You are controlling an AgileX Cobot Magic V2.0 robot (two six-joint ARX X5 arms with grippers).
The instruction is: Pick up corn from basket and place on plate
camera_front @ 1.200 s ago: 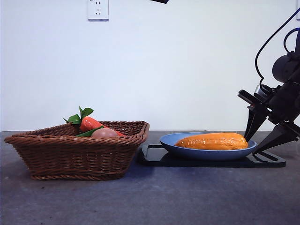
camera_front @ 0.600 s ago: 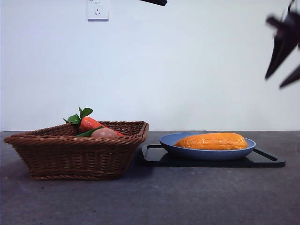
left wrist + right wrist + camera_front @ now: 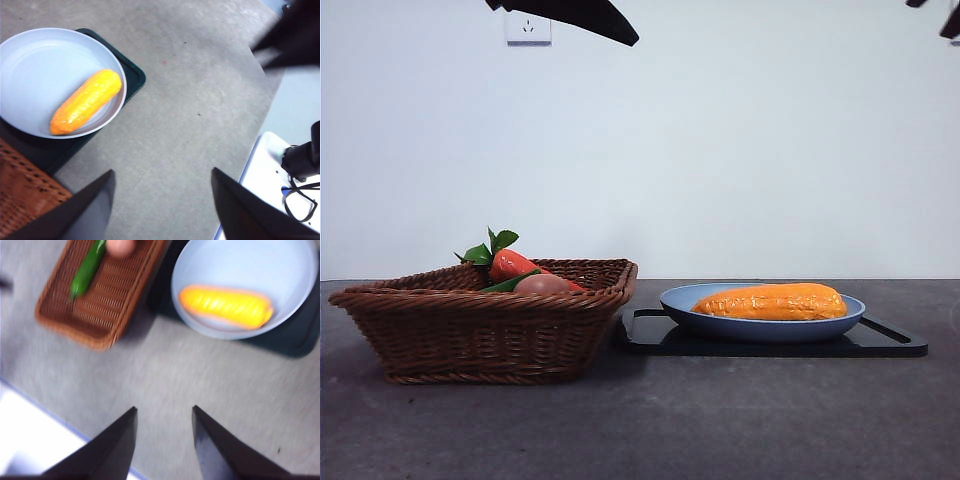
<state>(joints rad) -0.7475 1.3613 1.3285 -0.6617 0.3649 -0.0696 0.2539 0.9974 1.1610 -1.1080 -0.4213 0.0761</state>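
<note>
The corn (image 3: 775, 301) lies on its side in the blue plate (image 3: 692, 300), stretched nearly from rim to rim, and nothing is touching it. The plate sits on a flat black tray (image 3: 660, 336), and the tray's near end is just beside the wicker basket (image 3: 470, 325) on the grey table (image 3: 650, 425). In the basket I can see a carrot (image 3: 510, 264) with green leaves (image 3: 488, 247) poking above the rim, and a pinkish round thing (image 3: 542, 284) resting against it; from the right arm's camera a long green vegetable (image 3: 87, 269) also shows lying on the woven bottom. Both arms are up high and away from the food. The left gripper (image 3: 162, 200) hangs over bare table beside the plate, its two jaws spread wide with nothing between them; from across the table it shows only as a dark tip at the top edge near the wall socket (image 3: 528, 24). The right gripper (image 3: 164, 435) is also raised above the table, looking down on both basket and plate, its jaws apart and empty, though its picture is blurred. In the level view it is only a black bit in the top right corner.
</note>
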